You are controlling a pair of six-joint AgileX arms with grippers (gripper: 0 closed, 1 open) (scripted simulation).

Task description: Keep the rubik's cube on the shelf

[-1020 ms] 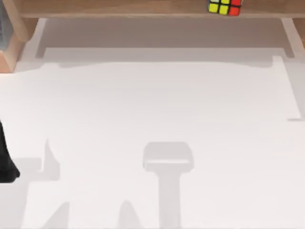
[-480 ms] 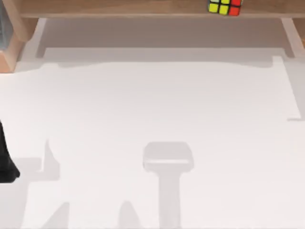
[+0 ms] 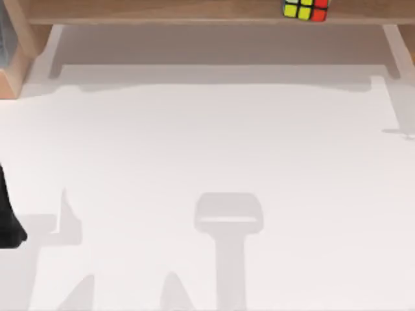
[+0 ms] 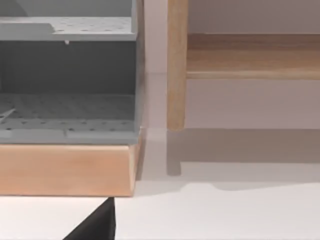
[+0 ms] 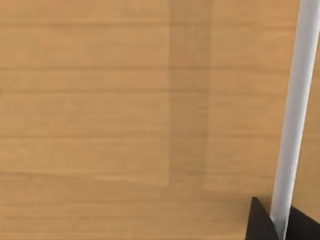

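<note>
The rubik's cube (image 3: 305,9), with yellow, red and white stickers on a black grid, rests on the shelf (image 3: 162,10), right of its middle at the far edge of the table. The shelf is a light-brown wooden plank (image 4: 250,55) with a side post (image 4: 176,65) seen close in the left wrist view. My left gripper (image 3: 8,223) is a dark shape parked at the table's left edge, far from the cube; a dark part of it (image 4: 97,227) appears in its wrist view. My right gripper (image 5: 280,225) hangs over a light-brown wooden surface.
A grey perforated rack (image 4: 67,75) on a wooden base (image 4: 65,170) stands at the far left beside the shelf post. The white table (image 3: 207,142) spreads in front of the shelf. A white strip (image 5: 295,115) crosses the wooden surface (image 5: 100,110) in the right wrist view.
A thin shadow at the table's right edge has shifted toward the shelf. The cube and the left arm have not moved.
</note>
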